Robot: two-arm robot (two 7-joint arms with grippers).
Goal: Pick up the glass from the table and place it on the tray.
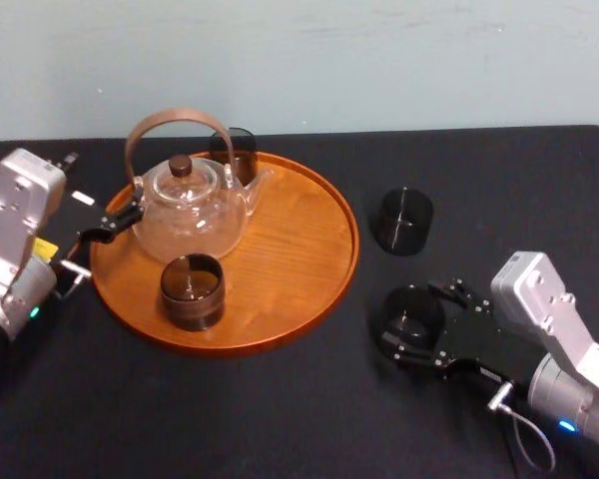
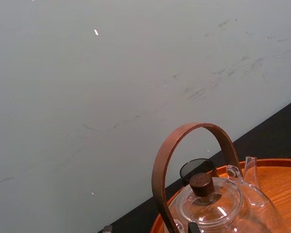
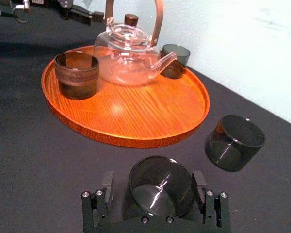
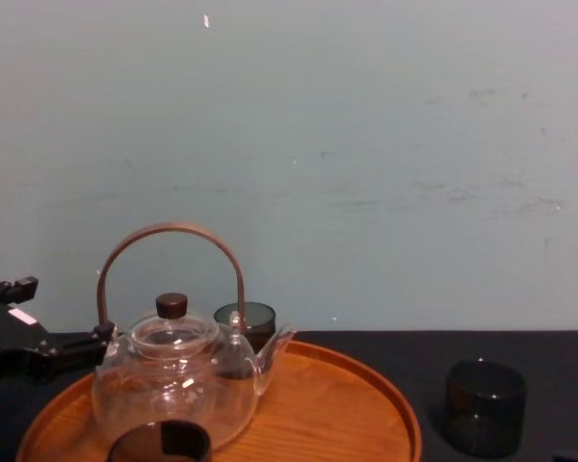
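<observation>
Black-cloth tabletop [image 1: 230,419] against a pale wall [image 4: 366,144]. The round wooden tray [image 1: 309,259] sits left of centre and carries a glass teapot [image 1: 192,210]. It also holds a dark cup [image 1: 191,289] at its near edge and another cup [image 1: 235,150] behind the pot.

The target glass [image 1: 411,317] stands upright on the cloth, just off the tray's right rim. The right gripper [image 3: 153,177] is low at the tabletop with its jaws spread to either side of the glass wall. A sliver of gap shows on at least one side, so it looks bracketed rather than clamped. My read: a side approach at mid-height, so the rim stays free and the glass lifts level.

A spare glass [image 1: 404,222] stands farther back on the cloth, apart from the gripper.

The left gripper [image 1: 115,222] sits parked by the tray's left rim near the teapot handle, jaws spread.

Bare wood on the tray's right half looks like the obvious drop spot. Next: close, lift clear of the rim.
</observation>
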